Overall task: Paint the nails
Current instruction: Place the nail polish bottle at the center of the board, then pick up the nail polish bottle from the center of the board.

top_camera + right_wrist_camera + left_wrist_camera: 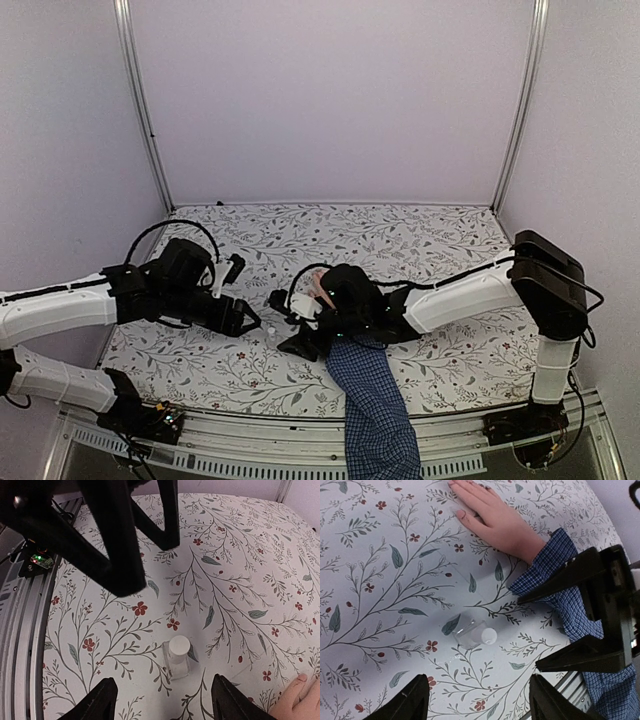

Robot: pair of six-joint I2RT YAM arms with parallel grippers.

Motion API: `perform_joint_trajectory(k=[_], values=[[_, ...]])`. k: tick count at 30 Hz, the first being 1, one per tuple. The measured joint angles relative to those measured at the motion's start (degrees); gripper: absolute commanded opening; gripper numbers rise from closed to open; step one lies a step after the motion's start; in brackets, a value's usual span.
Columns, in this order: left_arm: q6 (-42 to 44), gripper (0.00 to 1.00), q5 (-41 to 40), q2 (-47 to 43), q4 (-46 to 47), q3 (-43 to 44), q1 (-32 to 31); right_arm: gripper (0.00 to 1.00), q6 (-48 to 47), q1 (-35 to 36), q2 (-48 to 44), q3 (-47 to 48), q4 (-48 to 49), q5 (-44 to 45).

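Resting palm down on a floral tablecloth [380, 580], a small pale hand [495, 522] lies with its fingers flat and close together. The nails [461, 514] at the fingertips look pinkish, with no clear polish colour to be made out. The hand sits near the middle of the table. From above it is partly hidden under the right arm's wrist. A blue checked sleeve [375, 415] runs from the hand back to the near edge.

A small clear bottle [178, 655] with a white cap sits on the cloth near the hand but apart from it, and nothing touches it.

The left gripper [477, 705] points at the bottle from one side. Its black fingers are spread wide and hold nothing. The right gripper [165, 702] faces it from the other side, also spread and empty, so the bottle lies between the two.

The left arm [60, 310] reaches in low from the left edge. The right arm [470, 295] rises at the right corner, bends, and stretches leftward across the sleeve.
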Motion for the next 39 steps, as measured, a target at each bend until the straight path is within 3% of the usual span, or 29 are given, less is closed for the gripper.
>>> perform_joint_trajectory(k=[18, 39], values=[[6.29, 0.53, -2.25, 17.07, -0.02, 7.98, -6.47, 0.68, 5.31, -1.57, -14.93, -16.44, 7.19, -0.46], [9.11, 0.28, -5.95, 23.98, 0.07, 9.49, -8.02, 0.68, 7.58, -2.27, -16.17, -18.05, 8.61, 0.57]])
